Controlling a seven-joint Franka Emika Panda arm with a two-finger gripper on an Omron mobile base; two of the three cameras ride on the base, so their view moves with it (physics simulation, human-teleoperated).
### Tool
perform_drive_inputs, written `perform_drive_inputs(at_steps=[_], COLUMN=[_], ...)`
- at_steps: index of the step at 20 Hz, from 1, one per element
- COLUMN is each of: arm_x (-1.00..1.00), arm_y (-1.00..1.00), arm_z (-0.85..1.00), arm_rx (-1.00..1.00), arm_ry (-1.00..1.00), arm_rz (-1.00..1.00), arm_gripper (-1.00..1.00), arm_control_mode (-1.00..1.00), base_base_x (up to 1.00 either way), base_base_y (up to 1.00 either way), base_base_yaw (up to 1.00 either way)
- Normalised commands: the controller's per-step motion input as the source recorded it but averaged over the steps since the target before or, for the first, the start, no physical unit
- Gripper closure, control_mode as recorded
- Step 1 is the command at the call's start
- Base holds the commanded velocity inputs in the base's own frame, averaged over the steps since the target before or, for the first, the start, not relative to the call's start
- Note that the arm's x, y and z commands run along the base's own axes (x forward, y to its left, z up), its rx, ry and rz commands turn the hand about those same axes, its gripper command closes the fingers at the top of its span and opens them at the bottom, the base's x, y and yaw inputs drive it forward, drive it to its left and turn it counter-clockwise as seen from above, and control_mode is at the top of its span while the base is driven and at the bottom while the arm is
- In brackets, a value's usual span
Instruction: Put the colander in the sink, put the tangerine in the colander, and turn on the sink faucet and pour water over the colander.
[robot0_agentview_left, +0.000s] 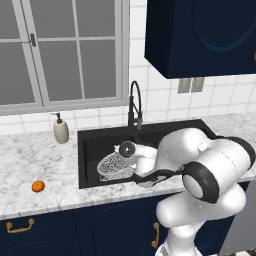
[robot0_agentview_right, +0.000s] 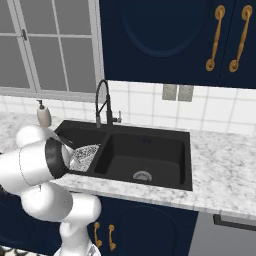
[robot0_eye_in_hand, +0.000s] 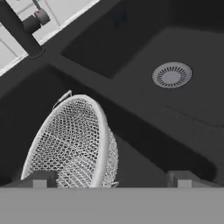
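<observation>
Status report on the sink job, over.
Pincer open, holding nothing, above the colander. Colander tilted in the sink's left basin. Tangerine on the counter, left of the sink. Nothing in the way.

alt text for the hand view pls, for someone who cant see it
A wire-mesh colander lies tilted in one basin of a black double sink, between the open gripper's fingertips. The other basin shows a round silvery drain; the faucet base stands behind.

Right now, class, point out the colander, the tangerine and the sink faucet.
colander (robot0_eye_in_hand: 70, 140), hand view, on its mesh wall.
tangerine (robot0_agentview_left: 38, 186), left base view, middle of the fruit.
sink faucet (robot0_agentview_right: 102, 102), right base view, on its upright neck.
</observation>
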Motion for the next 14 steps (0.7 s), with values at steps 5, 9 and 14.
perform_drive_inputs(at_steps=[5, 9, 14], arm_x=[-0.35, -0.27, -0.6], arm_y=[0.22, 0.41, 0.71], arm_z=[1.0, 1.0, 0.86], arm_rx=[0.0, -0.03, -0.2], arm_ry=[0.21, 0.31, 0.27], arm_rz=[0.24, 0.24, 0.25], arm_gripper=[-1.0, -1.0, -1.0], arm_control_mode=[-1.0, -1.0, -1.0], base_base_x=[0.0, 0.0, 0.0], base_base_y=[0.0, 0.0, 0.0], base_base_yaw=[0.0, 0.0, 0.0])
